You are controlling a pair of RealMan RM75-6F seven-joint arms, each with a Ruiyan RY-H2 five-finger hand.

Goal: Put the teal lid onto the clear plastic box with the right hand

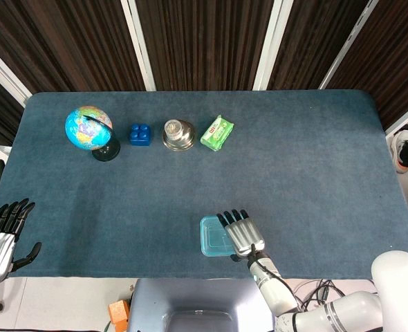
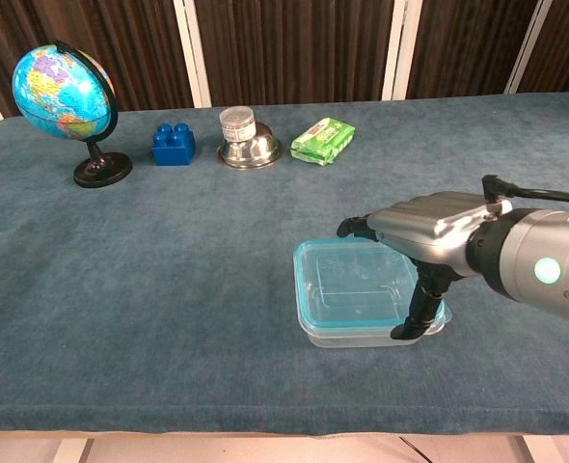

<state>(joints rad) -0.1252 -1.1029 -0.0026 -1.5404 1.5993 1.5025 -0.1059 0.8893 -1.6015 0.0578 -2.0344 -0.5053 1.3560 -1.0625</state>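
The teal-rimmed lid point(image 2: 350, 287) lies flat on top of the clear plastic box point(image 2: 362, 335) near the table's front edge; from above they show as one teal square point(image 1: 210, 236). My right hand point(image 2: 427, 228) point(image 1: 243, 235) grips the lid's right side, fingers over its far right edge and thumb down at its near right corner. The hand covers that side of the lid. My left hand point(image 1: 1, 238) hangs off the table's front left corner, fingers spread, holding nothing; it does not show in the chest view.
Along the back left stand a globe point(image 2: 63, 92), a blue brick point(image 2: 174, 144), a metal bowl point(image 2: 249, 149) with a small jar on it, and a green packet point(image 2: 323, 140). The box sits close to the table's front edge point(image 2: 265, 429).
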